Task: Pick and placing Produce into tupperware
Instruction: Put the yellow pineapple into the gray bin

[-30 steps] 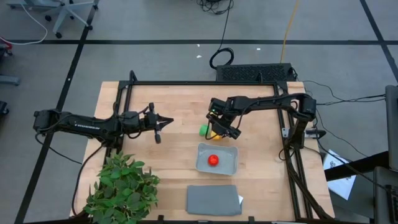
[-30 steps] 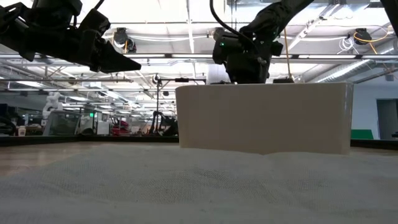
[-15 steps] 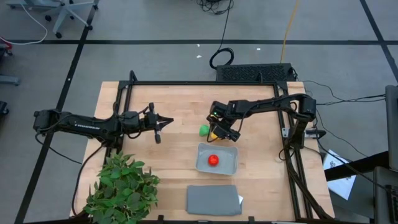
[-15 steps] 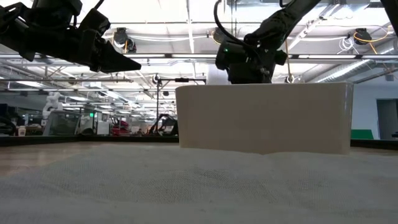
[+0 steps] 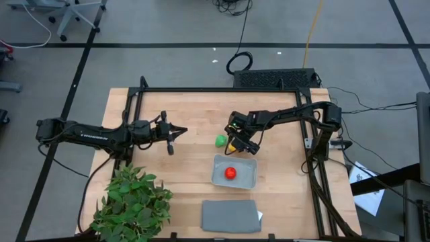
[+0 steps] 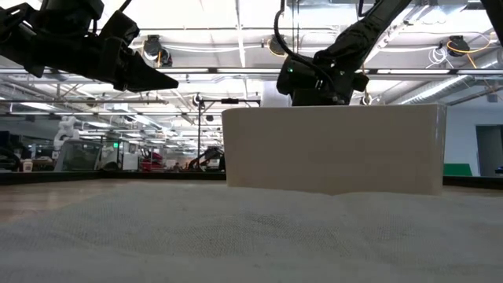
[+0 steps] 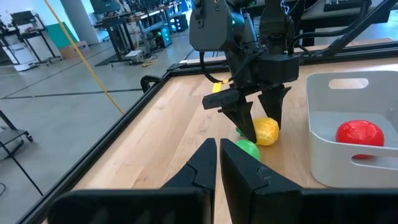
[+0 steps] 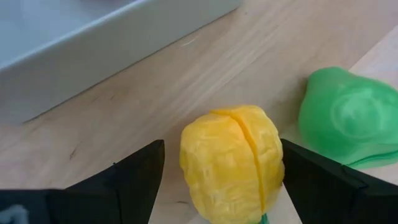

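The yellow produce (image 8: 233, 162) lies on the wood just beyond the tupperware's (image 5: 245, 180) far left corner, and the green produce (image 5: 220, 140) lies beside it on its left. The red produce (image 5: 230, 173) rests inside the tupperware. My right gripper (image 5: 235, 142) is open and points down over the yellow piece (image 7: 266, 130), with one finger on each side of it. A gap shows beside one finger. My left gripper (image 5: 176, 134) is shut and hovers above the table's left half, pointing right toward the green piece (image 7: 247, 149).
A flat grey folded cloth lies near the front edge, below the tupperware. A big leafy plant (image 5: 131, 202) fills the near left corner. The tupperware's wall (image 6: 330, 149) blocks the low view of the produce. Bare wood lies between the two arms.
My right gripper has come down over the yellow produce, sinking behind the tupperware's wall in the low view. Its fingers have stayed apart.
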